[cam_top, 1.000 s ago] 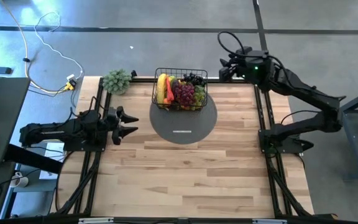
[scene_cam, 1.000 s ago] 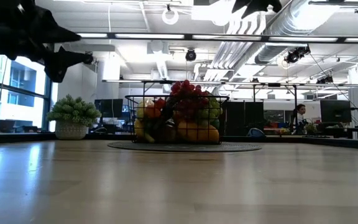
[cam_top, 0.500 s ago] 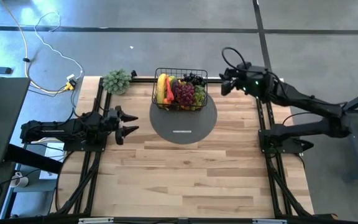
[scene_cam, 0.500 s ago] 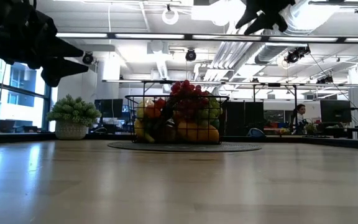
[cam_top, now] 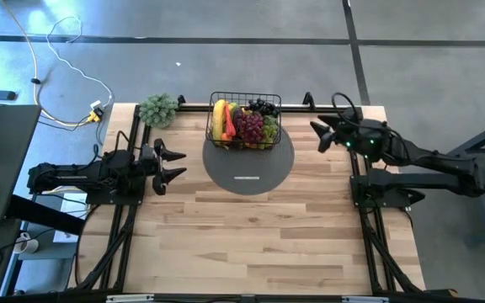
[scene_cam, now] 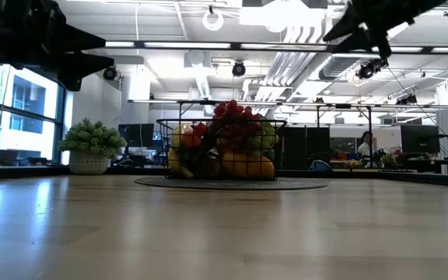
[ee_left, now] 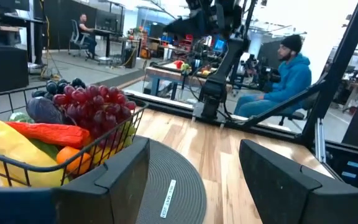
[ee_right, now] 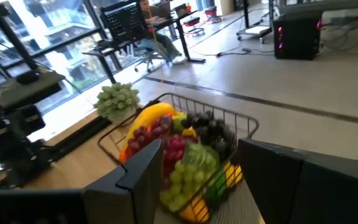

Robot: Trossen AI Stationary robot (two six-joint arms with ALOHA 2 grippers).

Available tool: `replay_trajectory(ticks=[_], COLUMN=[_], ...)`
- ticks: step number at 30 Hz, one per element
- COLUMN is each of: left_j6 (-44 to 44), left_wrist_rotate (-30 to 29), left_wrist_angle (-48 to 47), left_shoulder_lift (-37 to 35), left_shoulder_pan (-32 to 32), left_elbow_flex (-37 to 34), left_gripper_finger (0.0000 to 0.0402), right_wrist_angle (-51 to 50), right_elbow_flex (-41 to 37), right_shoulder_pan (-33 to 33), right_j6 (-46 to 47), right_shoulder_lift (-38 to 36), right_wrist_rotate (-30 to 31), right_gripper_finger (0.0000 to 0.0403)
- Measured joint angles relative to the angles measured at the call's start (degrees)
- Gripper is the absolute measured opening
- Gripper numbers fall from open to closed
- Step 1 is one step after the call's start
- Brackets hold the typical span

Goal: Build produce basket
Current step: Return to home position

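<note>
**Basket** point(cam_top: 244, 123) — black wire mesh, rectangular, with open grid sides. We find it on the far half of a round, dark grey, ribbed mat point(cam_top: 272, 168), at the far middle of the surface point(cam_top: 251, 244), which is pale wood laid in planks.

**Produce** point(cam_top: 247, 124) — heaped in the basket, above its rim:
- a smooth yellow banana point(cam_top: 219, 114) at the left side
- knobbly red grapes point(cam_top: 251, 126) in the middle
- dark grapes point(cam_top: 263, 107) at the far right corner
- green grapes point(ee_right: 185, 175)
- a glossy red chili point(ee_left: 50, 133) lying against the banana

**Label** point(cam_top: 247, 178) — a thin white strip on the mat's near part. We cannot read its writing.

**Leafy bunch** point(cam_top: 158, 109) — grey-green and bushy, at the surface's far left corner, well apart from the basket.

**Left hand** point(cam_top: 176, 165) — dark, with its two fingers spread and holding nothing. It sits at the surface's left side, pointing toward the mat.

**Right hand** point(cam_top: 320, 135) — its fingers are likewise apart and empty. It sits near the right edge, facing the basket.

**Change from half a second ago** — we note that the right hand has come down and moved from beside the basket's far right corner toward the near side. The left hand, the basket and its contents are as they were.
</note>
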Motion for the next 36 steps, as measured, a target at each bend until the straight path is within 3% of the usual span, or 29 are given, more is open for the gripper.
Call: replay_trajectory(ticks=[15, 25, 36], left_j6=[0.00, 0.00, 0.00], left_wrist_rotate=[-3.70, -3.81, -3.81], left_wrist_angle=[-0.28, -0.28, -0.28], left_shoulder_lift=[-0.02, -0.02, -0.02], left_shoulder_pan=[0.03, 0.02, 0.02], left_elbow_flex=[0.00, 0.00, 0.00], left_gripper_finger=[0.0237, 0.0237, 0.0237], right_wrist_angle=[-0.04, 0.21, 10.60], right_elbow_flex=[-16.66, -21.68, -33.66], right_shoulder_pan=[4.27, 4.27, 4.27], right_j6=[5.45, 3.12, 4.39], right_shoulder_lift=[-17.83, -23.57, -28.16], right_wrist_rotate=[-0.65, -12.63, -20.19], right_gripper_finger=[0.0190, 0.0190, 0.0190])
